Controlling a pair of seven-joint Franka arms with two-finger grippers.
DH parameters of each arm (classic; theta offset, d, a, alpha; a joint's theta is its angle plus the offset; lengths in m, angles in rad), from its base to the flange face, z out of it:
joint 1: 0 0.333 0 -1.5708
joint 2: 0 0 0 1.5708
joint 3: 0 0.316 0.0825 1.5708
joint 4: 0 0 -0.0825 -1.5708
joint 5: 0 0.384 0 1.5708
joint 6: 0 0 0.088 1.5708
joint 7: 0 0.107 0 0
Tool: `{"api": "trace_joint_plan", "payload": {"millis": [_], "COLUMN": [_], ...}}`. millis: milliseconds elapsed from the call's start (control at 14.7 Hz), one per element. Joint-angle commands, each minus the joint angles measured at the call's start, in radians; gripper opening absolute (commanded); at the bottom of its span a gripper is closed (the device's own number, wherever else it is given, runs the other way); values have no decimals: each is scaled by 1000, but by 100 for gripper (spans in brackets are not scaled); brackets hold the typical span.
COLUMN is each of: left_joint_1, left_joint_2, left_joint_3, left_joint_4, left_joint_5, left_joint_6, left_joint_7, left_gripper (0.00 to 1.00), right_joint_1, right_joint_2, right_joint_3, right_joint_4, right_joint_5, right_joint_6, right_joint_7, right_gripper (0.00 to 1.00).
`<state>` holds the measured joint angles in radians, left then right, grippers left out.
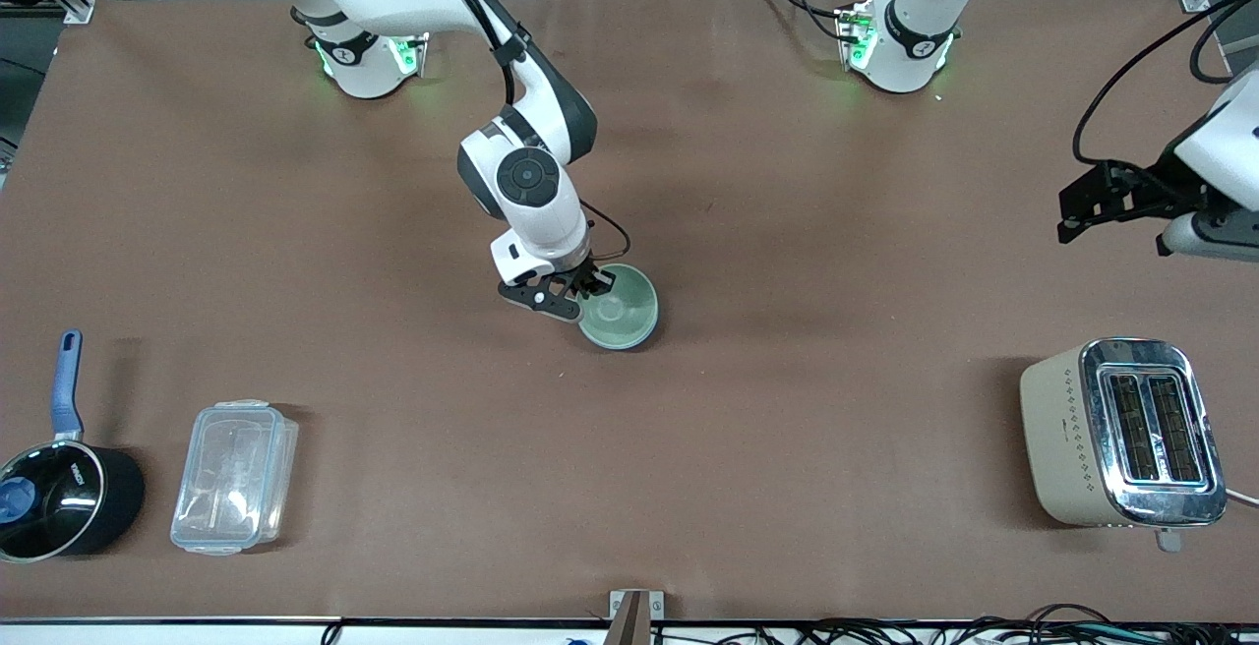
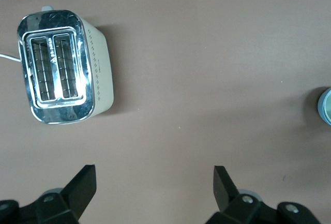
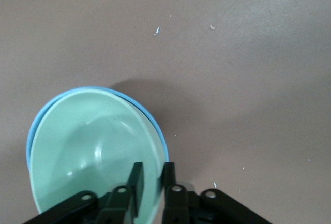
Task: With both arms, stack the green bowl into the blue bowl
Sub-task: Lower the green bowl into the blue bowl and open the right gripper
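The green bowl (image 1: 622, 307) sits inside the blue bowl (image 3: 154, 119) at the middle of the table. Only a thin blue rim shows around the green bowl (image 3: 93, 146) in the right wrist view. My right gripper (image 1: 590, 289) is low at the bowls' edge. It (image 3: 152, 175) is opening around the green bowl's rim, one finger inside and one outside. My left gripper (image 1: 1072, 212) is open and empty, up in the air over the left arm's end of the table. Its fingers (image 2: 155, 177) stand wide apart over bare table. The arm is moving.
A cream and chrome toaster (image 1: 1121, 434) stands near the front camera at the left arm's end (image 2: 62, 66). A black saucepan with a blue handle (image 1: 59, 498) and a clear plastic container (image 1: 234, 478) lie at the right arm's end, near the front edge.
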<state>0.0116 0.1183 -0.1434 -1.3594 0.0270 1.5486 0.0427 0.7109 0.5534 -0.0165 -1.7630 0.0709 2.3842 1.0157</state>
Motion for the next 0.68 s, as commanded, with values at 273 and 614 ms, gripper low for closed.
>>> {"api": "trace_joint_plan", "payload": {"millis": [273,614], "left_joint_1": [-39,-99], "left_joint_2": [-143,-157], "left_joint_3": [27,58], "left_joint_4": [-141,-171], "left_joint_5": [7,-1], "left_joint_6": [-51,-54], "left_joint_7": [-26,-102], "left_gripper": [100,100], "right_joint_1": [-27,-62], "right_joint_2": [-48,-252], "right_joint_3": [-13,-166], "right_joint_4": [27,27], "right_joint_5": [-6,-106], "right_joint_6": [-69,-276], "right_joint_7": [12,-83], "right_gripper": [100,100]}}
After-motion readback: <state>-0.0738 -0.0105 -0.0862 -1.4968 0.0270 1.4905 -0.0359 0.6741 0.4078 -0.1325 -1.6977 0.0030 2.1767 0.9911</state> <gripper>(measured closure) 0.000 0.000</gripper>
